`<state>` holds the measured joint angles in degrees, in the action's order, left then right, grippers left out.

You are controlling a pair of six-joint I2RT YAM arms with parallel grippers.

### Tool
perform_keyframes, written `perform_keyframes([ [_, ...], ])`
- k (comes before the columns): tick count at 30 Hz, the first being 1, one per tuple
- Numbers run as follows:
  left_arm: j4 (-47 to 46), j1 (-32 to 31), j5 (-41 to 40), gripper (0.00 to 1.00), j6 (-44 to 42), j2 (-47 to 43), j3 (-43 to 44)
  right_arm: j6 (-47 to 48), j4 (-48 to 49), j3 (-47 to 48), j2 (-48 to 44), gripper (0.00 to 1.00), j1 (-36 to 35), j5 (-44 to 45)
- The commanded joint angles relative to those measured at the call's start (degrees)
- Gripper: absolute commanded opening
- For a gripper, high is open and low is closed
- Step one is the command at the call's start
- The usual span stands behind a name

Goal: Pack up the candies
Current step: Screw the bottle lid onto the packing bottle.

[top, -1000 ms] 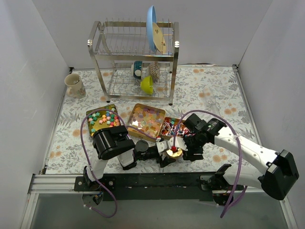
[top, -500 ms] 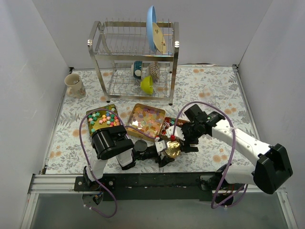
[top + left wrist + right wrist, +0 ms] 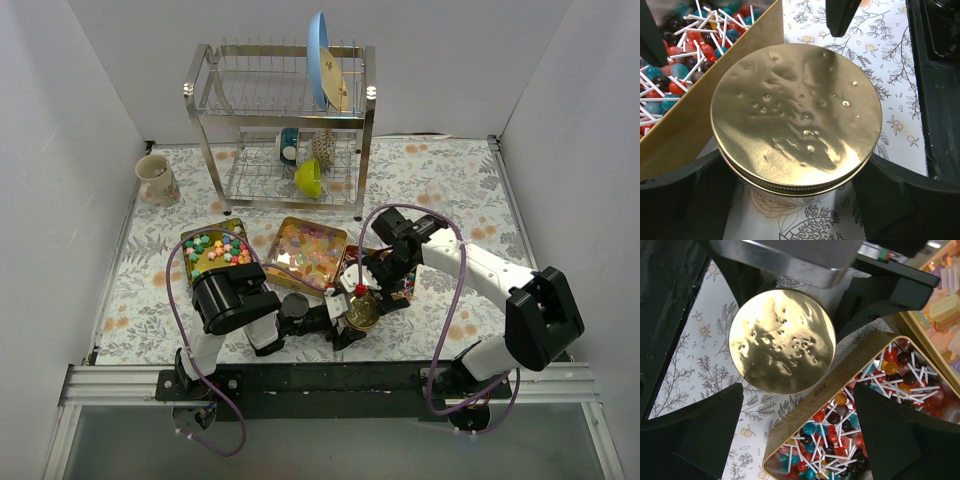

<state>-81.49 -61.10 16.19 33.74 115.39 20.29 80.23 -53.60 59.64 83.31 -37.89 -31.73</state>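
Mostly hidden under the right arm point(image 3: 470, 262) from above and cropped in both wrist views: a gold rectangular tin point(image 3: 805, 407) of red and blue lollipop candies point(image 3: 850, 430), white sticks crossed every way, no shared axis. Left of it, 2 more gold tins point(image 3: 279, 240), holding translucent orange-yellow bars point(image 3: 308, 250) and bright multicoloured pieces point(image 3: 217, 250). Left pincer point(image 3: 795, 157) pinching a jar with a round gold lid point(image 3: 796, 100) beside the lollipop tin, floral counter point(image 3: 890, 55) below. Right pincer point(image 3: 797, 390) spread wide above both.
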Motion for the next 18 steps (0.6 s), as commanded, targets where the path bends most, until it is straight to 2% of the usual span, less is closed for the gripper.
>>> perform_keyframes([
  [1,-13.52,0.72,-2.74,0.00,0.19,5.19,-2.54,8.71,-6.77,2.85,1.68,0.98,-0.17,-2.81],
  [9,-14.31,0.72,-3.44,0.00,0.37,5.46,-2.63,9.07,-5.37,4.08,5.98,0.98,-1.13,-3.78],
  [18,-14.57,0.72,-4.14,0.00,0.37,5.28,-2.89,8.20,-4.67,2.77,5.90,0.98,-3.24,-6.86],
])
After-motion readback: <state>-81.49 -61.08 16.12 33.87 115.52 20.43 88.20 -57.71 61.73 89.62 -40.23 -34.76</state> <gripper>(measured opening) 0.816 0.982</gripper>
